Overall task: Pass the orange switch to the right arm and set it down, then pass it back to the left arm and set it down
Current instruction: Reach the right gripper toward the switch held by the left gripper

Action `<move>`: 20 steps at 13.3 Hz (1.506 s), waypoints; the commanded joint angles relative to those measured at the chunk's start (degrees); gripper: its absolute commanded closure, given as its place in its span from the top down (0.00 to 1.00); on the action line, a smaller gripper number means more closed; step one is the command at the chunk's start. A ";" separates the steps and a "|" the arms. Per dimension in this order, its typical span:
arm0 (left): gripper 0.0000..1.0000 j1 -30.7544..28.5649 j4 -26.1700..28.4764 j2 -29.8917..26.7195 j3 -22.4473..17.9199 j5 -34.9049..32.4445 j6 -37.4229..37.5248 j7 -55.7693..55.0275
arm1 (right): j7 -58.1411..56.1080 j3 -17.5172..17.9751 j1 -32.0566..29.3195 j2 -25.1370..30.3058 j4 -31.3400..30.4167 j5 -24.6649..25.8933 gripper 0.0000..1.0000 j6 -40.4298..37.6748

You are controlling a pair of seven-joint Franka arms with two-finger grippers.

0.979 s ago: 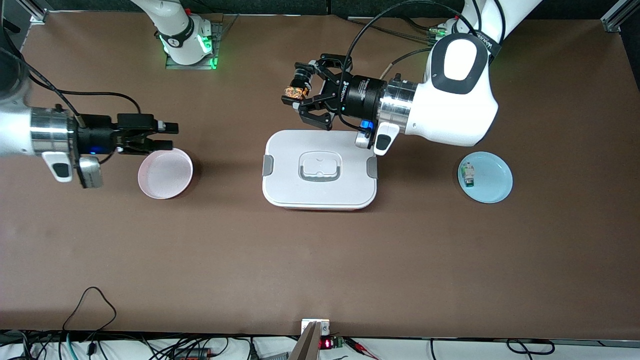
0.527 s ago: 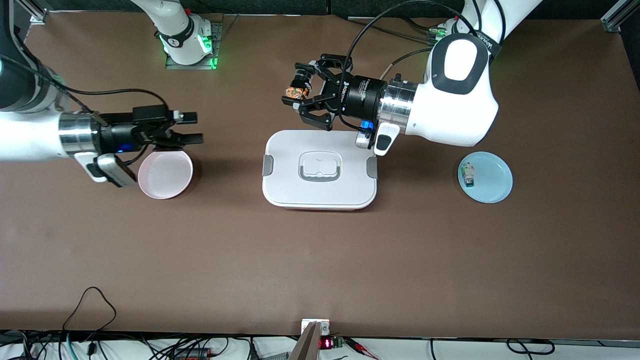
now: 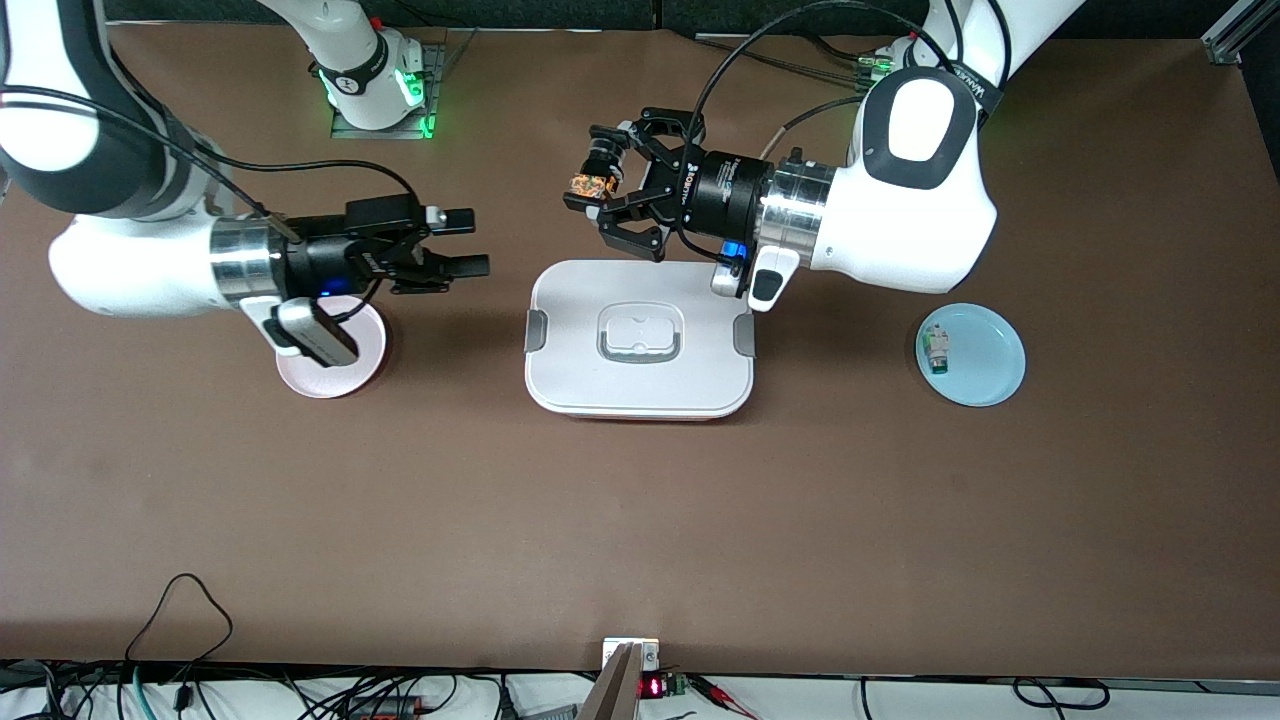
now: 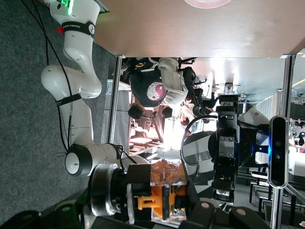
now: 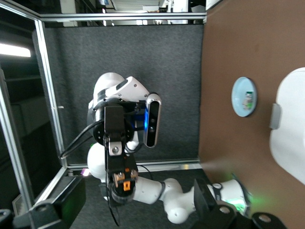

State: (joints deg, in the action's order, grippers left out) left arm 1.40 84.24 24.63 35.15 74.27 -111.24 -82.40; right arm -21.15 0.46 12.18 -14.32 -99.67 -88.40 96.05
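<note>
The orange switch (image 3: 587, 184) is a tiny black block with orange markings, held in the air in my left gripper (image 3: 590, 192), which is shut on it over the table just past the box's edge toward the robots' bases. It fills the left wrist view (image 4: 164, 198) between the jaws. The white lidded box (image 3: 640, 375) sits mid-table. My right gripper (image 3: 470, 242) is open and empty, fingers level, over the table between the pink plate (image 3: 360, 375) and the box, pointing at the left gripper. The right wrist view shows the switch (image 5: 125, 184) ahead.
A blue plate (image 3: 990, 375) with a tiny white-and-green component (image 3: 936, 350) lies toward the left arm's end. The pink plate is partly hidden under the right wrist. Cables lie along the table's edge nearest the front camera.
The right arm has swung from over the pink plate's outer side toward the box and the left gripper, its fingers still open. The left arm and the switch have not moved.
</note>
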 commanded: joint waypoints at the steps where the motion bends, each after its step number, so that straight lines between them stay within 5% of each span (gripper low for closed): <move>1: 0.00 0.44 -1.27 0.68 0.00 1.67 -0.38 -0.83 | -0.91 -0.20 3.45 0.70 -1.67 -3.97 1.00 4.47; 7: 0.00 0.53 -1.27 0.77 0.00 1.67 -0.38 -0.83 | -0.74 4.62 5.84 2.10 -3.25 -12.49 1.00 12.56; 20: 0.00 0.62 -2.15 1.65 0.00 1.58 -0.38 -1.18 | -0.56 5.95 5.84 8.96 -10.45 -12.50 1.00 13.81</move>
State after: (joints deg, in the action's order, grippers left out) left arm 1.45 83.81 25.31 35.15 74.27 -111.35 -82.76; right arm -21.14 5.94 18.10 -7.31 -108.12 -99.45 109.27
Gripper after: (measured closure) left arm 0.278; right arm 0.000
